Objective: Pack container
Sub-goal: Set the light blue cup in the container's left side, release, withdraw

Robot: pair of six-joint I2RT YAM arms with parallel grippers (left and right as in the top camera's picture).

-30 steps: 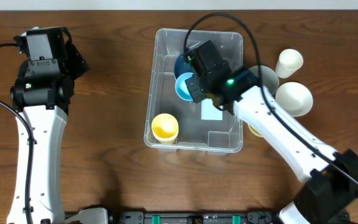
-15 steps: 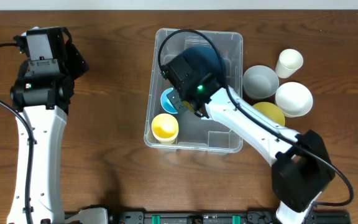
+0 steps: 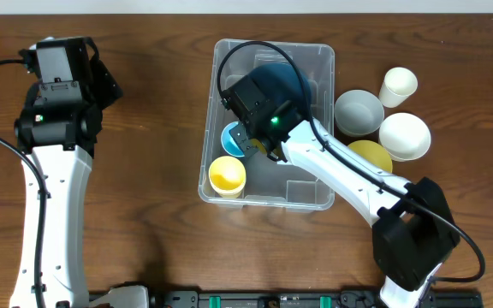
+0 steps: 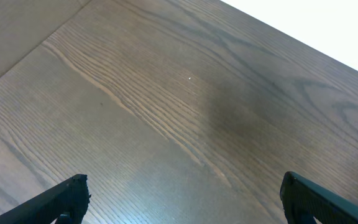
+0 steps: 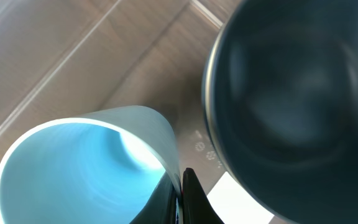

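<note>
Pinching blue cup (image 5: pixel 73 162): overhead-hidden right pincer (image 5: pixel 182 186)

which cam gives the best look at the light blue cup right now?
Right wrist: the light blue cup fills the lower left, rim pinched by the right gripper. Overhead shows only a sliver beside the right arm. Left wrist shows none of it.

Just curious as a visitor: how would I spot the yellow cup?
Find the clear container mid-table. In its near-left corner stands a yellow cup. It is the only yellow thing inside; the neighbouring cup is light blue, and the yellow bowl sits outside.
</note>
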